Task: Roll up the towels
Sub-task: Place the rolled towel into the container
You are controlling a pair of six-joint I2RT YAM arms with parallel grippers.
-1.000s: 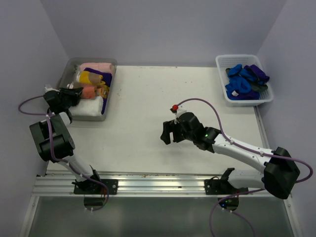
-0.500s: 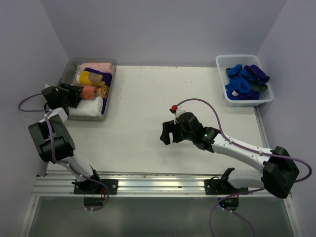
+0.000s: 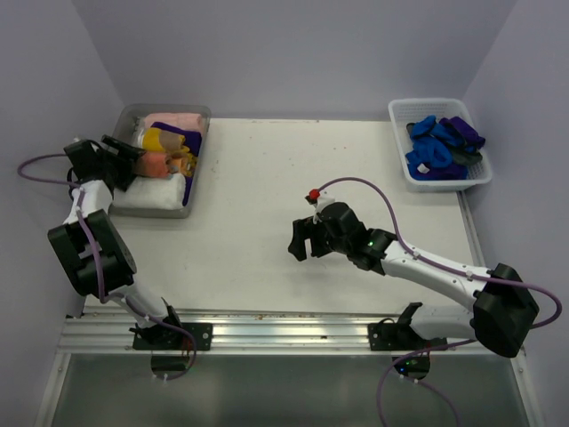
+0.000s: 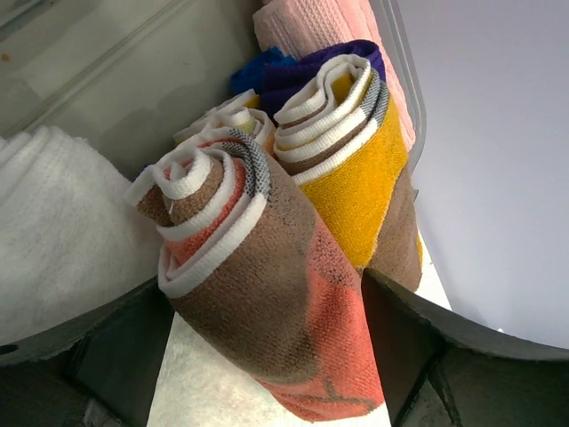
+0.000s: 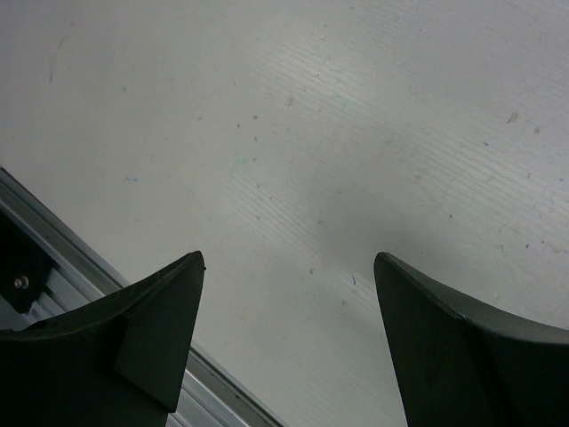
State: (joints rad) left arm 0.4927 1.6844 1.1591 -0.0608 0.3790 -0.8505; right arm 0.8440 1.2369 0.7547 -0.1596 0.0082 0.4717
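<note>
Tightly rolled, the white-edged rust-brown towel (image 4: 258, 253) lies within the spread left pincer (image 4: 262, 294), the right pincer (image 5: 289, 258) spread too.

No text, label, brand or number can be read in any view. The rust-brown rolled towel (image 4: 284, 311) bears a few dark marks near its lower edge, too partial to read.

Rolled rust-brown towel (image 4: 267, 294), yellow towel (image 4: 356, 178) beside
</note>
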